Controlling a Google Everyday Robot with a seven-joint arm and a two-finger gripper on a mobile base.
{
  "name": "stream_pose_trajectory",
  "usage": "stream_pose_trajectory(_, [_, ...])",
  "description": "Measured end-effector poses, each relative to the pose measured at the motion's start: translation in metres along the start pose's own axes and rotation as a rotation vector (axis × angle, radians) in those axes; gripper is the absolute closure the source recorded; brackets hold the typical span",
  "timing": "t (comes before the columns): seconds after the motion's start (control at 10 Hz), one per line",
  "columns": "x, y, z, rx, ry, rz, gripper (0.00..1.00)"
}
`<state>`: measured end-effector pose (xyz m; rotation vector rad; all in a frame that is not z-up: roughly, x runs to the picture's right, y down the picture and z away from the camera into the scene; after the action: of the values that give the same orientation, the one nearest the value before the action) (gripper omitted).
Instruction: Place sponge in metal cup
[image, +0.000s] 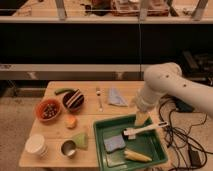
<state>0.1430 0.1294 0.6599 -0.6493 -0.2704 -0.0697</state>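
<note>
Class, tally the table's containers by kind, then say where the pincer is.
Bowls: 2 (orange bowl, dark bowl)
Cups: 2 (metal cup, white cup)
Trays: 1 (green tray)
Total: 5
The pincer hangs over the green tray.

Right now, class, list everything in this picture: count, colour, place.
table: one, wooden, centre
tray: one, green, table's near right
sponge: one, blue, in tray
brush: one, white, in tray
yellow item: one, tray's near edge
metal cup: one, silver, near left
white cup: one, near-left corner
green cloth: one, beside metal cup
orange: one, orange, mid-left
red bowl: one, left
dark bowl: one, far left
green vegetable: one, far-left edge
fork: one, silver, far centre
blue cloth: one, beside fork
cables: several, black, floor right
arm: one, white, right
gripper: one, pale, above tray's far edge
</note>
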Motion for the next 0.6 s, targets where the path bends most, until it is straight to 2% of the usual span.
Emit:
stream_pose_trajectory(0.2, [-0.010,0.020,0.014,0.001,-0.013,-0.052,0.57])
stream_pose_trajectory(0.3, [-0.013,0.026,0.025,-0.005,-0.015,-0.070,0.62])
stream_pose_trajectory(0.6, [-0.015,0.028,0.029,-0.007,-0.015,-0.079,0.62])
